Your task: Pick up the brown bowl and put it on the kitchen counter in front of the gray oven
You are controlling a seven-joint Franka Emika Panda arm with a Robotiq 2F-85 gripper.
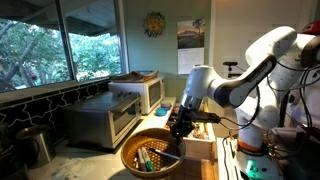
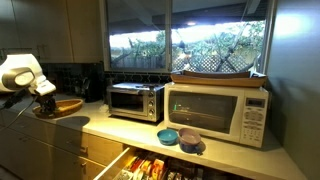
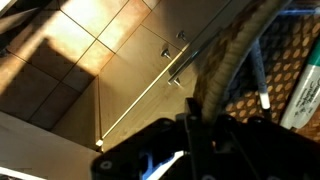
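Observation:
The brown bowl (image 1: 148,157) is wide and woven, with pens and small items inside. My gripper (image 1: 181,126) is shut on its rim, at the side towards the arm. In an exterior view the bowl (image 2: 66,105) hangs a little above the pale kitchen counter (image 2: 112,129), left of the gray oven (image 2: 135,100), with my gripper (image 2: 42,90) over its left edge. The gray oven (image 1: 104,120) stands behind the bowl. In the wrist view the bowl's rim (image 3: 226,58) runs between the dark fingers of my gripper (image 3: 200,122).
A white microwave (image 2: 215,112) stands right of the oven, with small blue dishes (image 2: 180,136) in front of it. A drawer (image 2: 150,168) below the counter is open. The white microwave also shows beyond the oven (image 1: 142,92). Windows line the back wall.

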